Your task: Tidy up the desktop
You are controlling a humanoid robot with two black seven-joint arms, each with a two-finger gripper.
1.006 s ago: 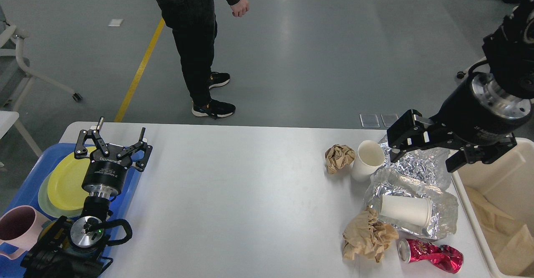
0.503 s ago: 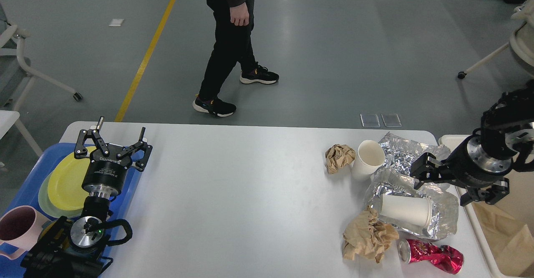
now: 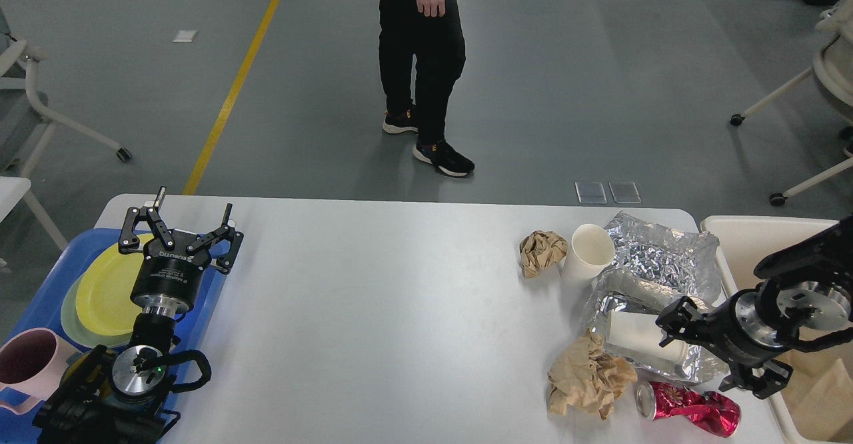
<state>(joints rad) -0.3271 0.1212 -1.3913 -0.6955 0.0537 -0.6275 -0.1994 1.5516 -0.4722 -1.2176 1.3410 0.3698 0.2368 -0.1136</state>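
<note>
Right gripper (image 3: pixel 700 351) spread wide at worktop's (image 3: pixel 400 311) right edge, beside lying cup (image 3: pixel 633 334), long axis left-right. Left gripper (image 3: pixel 178 231) spread, far off.

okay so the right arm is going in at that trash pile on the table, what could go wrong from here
1. The right gripper, jaws open, sits beside the lying paper cup on loose foil; closing could catch foil along with the cup and drag it.
2. The crushed red can lies near the desktop front edge, just below the gripper; a nudge might roll it off.
3. The upright paper cup touches the foil, so pulled foil may tip it.
</note>
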